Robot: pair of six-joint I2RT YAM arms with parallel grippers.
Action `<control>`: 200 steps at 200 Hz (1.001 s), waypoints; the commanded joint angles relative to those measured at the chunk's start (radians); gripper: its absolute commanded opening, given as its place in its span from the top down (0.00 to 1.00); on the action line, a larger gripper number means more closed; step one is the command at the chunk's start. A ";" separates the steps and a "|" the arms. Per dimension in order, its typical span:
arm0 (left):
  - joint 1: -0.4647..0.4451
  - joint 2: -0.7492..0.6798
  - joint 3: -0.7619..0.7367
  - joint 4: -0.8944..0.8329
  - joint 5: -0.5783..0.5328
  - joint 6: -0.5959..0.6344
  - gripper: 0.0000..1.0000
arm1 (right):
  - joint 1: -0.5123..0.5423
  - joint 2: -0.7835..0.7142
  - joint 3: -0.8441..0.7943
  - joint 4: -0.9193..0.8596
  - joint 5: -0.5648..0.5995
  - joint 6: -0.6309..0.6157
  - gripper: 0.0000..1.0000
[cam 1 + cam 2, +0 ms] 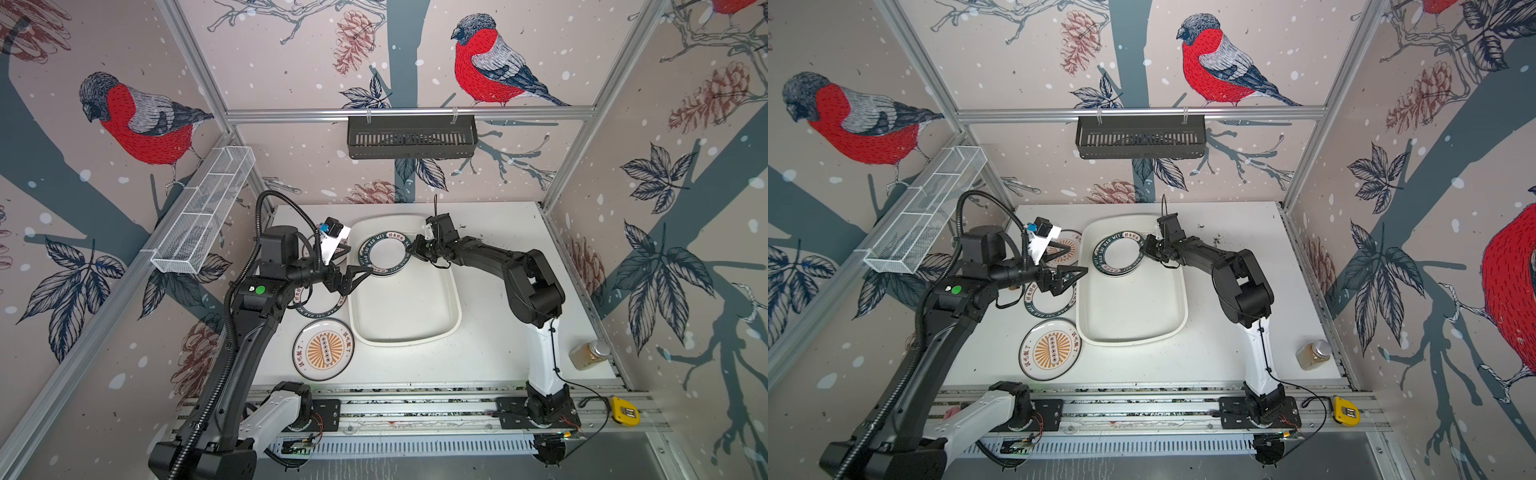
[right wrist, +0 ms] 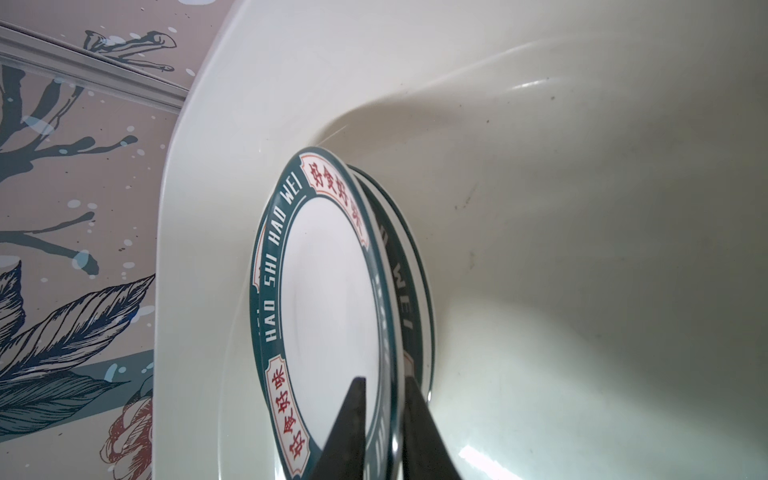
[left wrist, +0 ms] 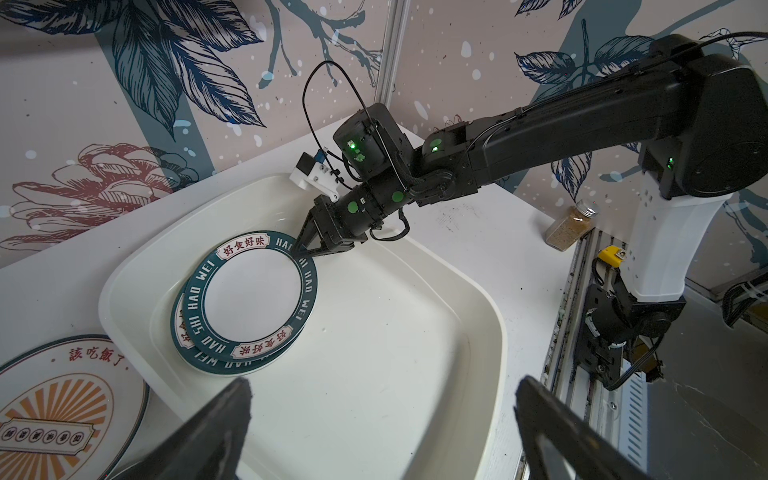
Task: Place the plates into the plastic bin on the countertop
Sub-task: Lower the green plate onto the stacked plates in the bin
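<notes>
The white plastic bin [image 1: 456, 305] [image 1: 1185, 309] lies on the countertop [image 1: 478, 353]. In its far end a green-rimmed plate [image 1: 388, 257] [image 3: 253, 299] [image 2: 328, 291] rests on a second one [image 3: 183, 332] [image 2: 405, 270]. My right gripper [image 1: 411, 249] [image 3: 306, 252] [image 2: 384, 380] is shut on the top plate's rim, one finger on each face. My left gripper [image 1: 357, 280] [image 3: 384, 382] hangs open and empty over the bin's left rim. Left of the bin lie a green-rimmed plate [image 1: 316, 309], an orange sunburst plate [image 1: 323, 350] and another [image 1: 1065, 249], partly hidden.
A spice jar [image 1: 590, 354] stands at the counter's front right, with a yellow tape measure [image 1: 624, 411] on the front rail. A black slotted rack [image 1: 411, 137] hangs on the back wall and a white wire basket [image 1: 208, 208] on the left wall.
</notes>
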 commanded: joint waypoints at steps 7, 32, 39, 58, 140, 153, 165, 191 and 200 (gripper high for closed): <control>0.002 0.001 0.000 0.020 0.029 0.003 0.02 | 0.001 0.002 0.003 0.002 -0.012 -0.014 0.81; 0.003 0.001 0.000 0.020 0.029 0.003 0.02 | 0.001 0.003 -0.001 0.001 -0.012 -0.014 0.79; 0.002 0.000 0.000 0.020 0.029 0.003 0.02 | 0.001 0.003 -0.002 0.002 -0.012 -0.013 0.79; 0.003 -0.002 -0.001 0.020 0.028 0.003 0.02 | 0.003 0.005 -0.003 0.003 -0.013 -0.012 0.79; 0.002 -0.005 -0.004 0.020 0.026 0.003 0.02 | 0.002 0.005 -0.004 -0.003 -0.013 -0.014 0.75; 0.002 -0.006 -0.005 0.020 0.026 0.004 0.02 | 0.002 0.003 -0.004 -0.003 -0.012 -0.014 0.75; 0.002 -0.007 -0.005 0.020 0.027 0.004 0.02 | 0.002 0.002 -0.004 -0.005 -0.012 -0.014 0.74; 0.002 -0.008 -0.003 0.020 0.028 0.002 0.02 | 0.002 0.003 -0.004 -0.011 -0.010 -0.019 0.73; 0.002 -0.010 -0.004 0.020 0.028 0.002 0.02 | 0.001 0.001 -0.004 -0.014 -0.010 -0.020 0.73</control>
